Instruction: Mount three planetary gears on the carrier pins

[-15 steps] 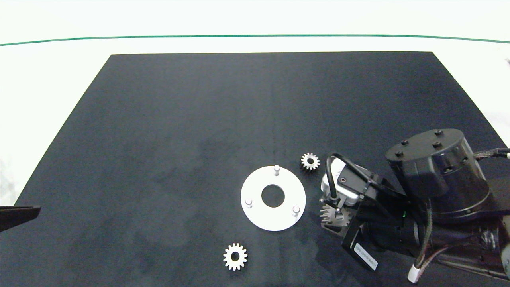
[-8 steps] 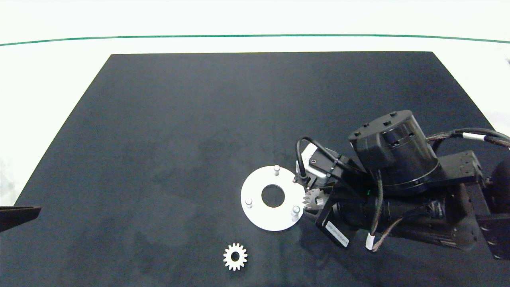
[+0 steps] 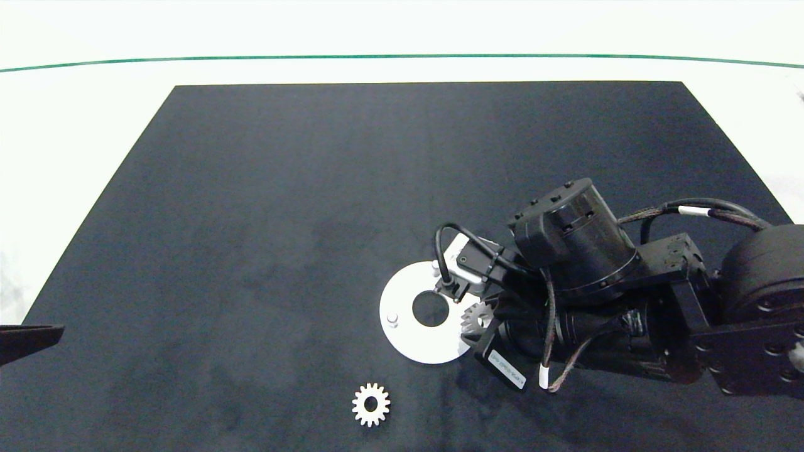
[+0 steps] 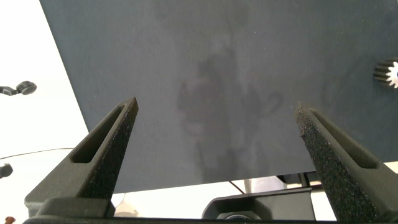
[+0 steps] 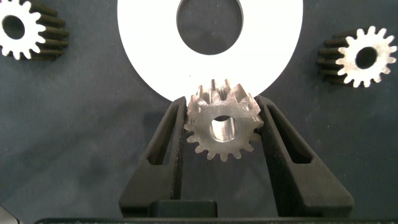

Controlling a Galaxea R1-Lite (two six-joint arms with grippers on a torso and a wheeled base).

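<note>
The gear (image 5: 222, 127) sits pinched between the two fingers of the right claw (image 5: 222, 134). It hangs over the near edge of the white disc (image 5: 143, 56), right by the pin on that side. In the right wrist view, something pale shows through the hole of the gear. It may be the top of that pin, but I cannot tell for sure.

From above, two pins show: the far pin (image 3: 435, 269) and the left pin (image 3: 392, 319). The arm hides the third pin.

Here is what could go wrong. If the hole is not right over the pin, the gear will land on top of the pin and stay tilted. A push down then could make the disc slide on the black mat (image 3: 251, 188), since nothing holds it. If the claw lets go too early, the gear could drop and roll away.

Two more gears lie flat on the mat. One gear (image 3: 370, 404) is in front of the disc, a little apart from it. The other gear (image 5: 364, 56) shows only in the right wrist view, beside the disc.

The left claw (image 4: 214, 134) is open wide, far off at the left edge of the desk (image 3: 94, 107), and holds nothing.
</note>
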